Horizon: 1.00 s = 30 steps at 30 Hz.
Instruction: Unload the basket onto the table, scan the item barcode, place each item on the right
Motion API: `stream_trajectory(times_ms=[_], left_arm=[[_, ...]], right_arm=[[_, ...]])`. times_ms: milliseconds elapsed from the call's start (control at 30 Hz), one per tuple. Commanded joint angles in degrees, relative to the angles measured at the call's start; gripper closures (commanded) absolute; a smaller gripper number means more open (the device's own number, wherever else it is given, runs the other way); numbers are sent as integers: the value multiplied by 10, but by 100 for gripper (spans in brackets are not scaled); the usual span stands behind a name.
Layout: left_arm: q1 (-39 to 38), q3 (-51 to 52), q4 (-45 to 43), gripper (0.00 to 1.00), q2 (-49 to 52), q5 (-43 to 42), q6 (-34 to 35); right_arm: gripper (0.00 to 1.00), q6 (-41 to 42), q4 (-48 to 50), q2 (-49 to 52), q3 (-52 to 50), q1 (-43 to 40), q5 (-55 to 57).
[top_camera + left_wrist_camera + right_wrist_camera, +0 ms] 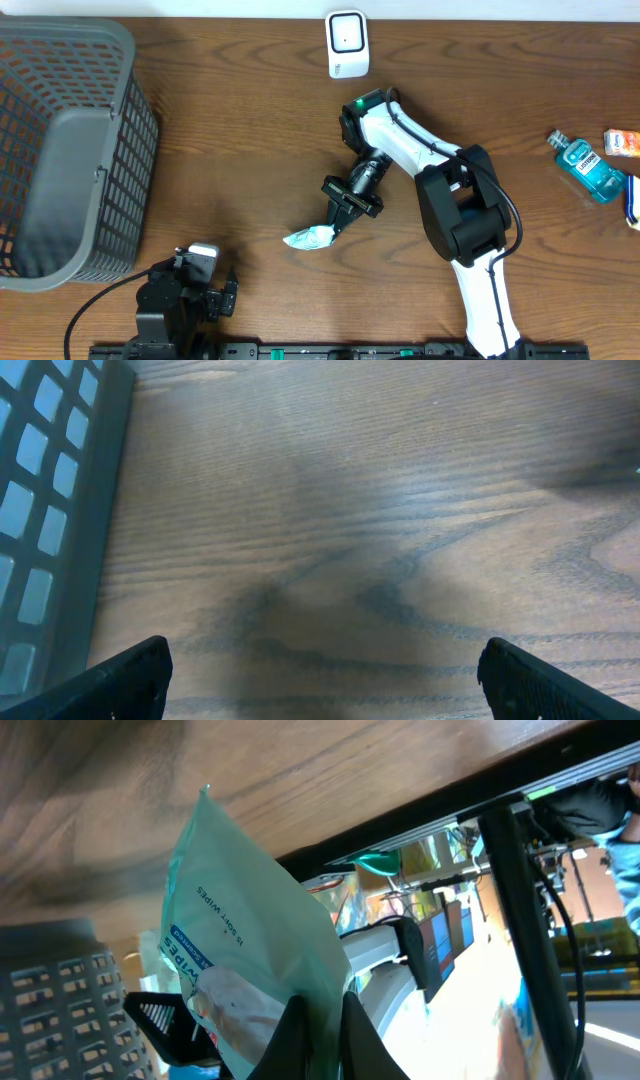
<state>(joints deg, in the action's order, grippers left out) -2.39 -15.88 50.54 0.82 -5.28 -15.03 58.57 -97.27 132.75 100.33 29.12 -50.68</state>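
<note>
Biggest thing here is the table (250,150), dark brown wood with a wavy grain that shows really well in the left wrist view. Then there's the basket (140,140) in the far left corner, grey plastic with a square lattice wall and a thick smooth rim, and nothing lying inside it.

The right arm (460,215) is the chunky white and black one, bent over the middle of the table. Its gripper (335,222) is clamped tight on the top edge of the wipes (307,238), a soft, pale green crinkly pack. In the right wrist view the two black fingers (295,1030) are pinched together on the film, the pack (240,920) hangs tilted with a pointed corner up, and you can read "WIPES" on a blue label. From overhead it sits around mid table, well short of the scanner. I can't spot a barcode on the side that shows.

The left arm (165,305) is all black and parked at the near edge beside the basket. Its gripper (325,650) is spread wide with nothing in it, just bare wood between the two blunt black fingertips.

The scanner (347,44) is a small white rounded block with a dark window, standing at the far edge.

Over at the right edge there's a clear blue bottle (590,168) lying on its side, and just past it a little orange box (622,142)
</note>
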Motion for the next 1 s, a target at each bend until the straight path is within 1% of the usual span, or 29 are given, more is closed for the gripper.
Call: stream_trajectory(times_ms=[0,67,133,200,367,433,567,667,800,933,967], left_arm=[[2,8,17,2,-2,-1,1],[2,8,17,2,-2,-1,1],[2,8,17,2,-2,-1,1],[2,8,17,2,-2,-1,1],[2,8,17,2,-2,-1,1],[2,8,17,2,-2,-1,1],[2,8,17,2,-2,-1,1],[2,8,17,2,-2,-1,1],[2,8,17,2,-2,-1,1],[2,8,17,2,-2,-1,1],[2,8,17,2,-2,-1,1]], right_arm=[[98,35,-3,8,5,-10,-19],[98,36,-3,8,5,-15,-13],[99,3,-2,8,5,-19,17],[98,-12,-2,8,5,-23,24],[96,-3,-3,8,5,-34,24],[93,32,-3,8,5,-41,35],[94,156,-3,8,5,-48,114],[96,171,-3,8,5,-48,127],[96,208,-2,8,5,-51,130],[92,274,21,8,5,-60,158],[89,291,36,8,5,-63,166]])
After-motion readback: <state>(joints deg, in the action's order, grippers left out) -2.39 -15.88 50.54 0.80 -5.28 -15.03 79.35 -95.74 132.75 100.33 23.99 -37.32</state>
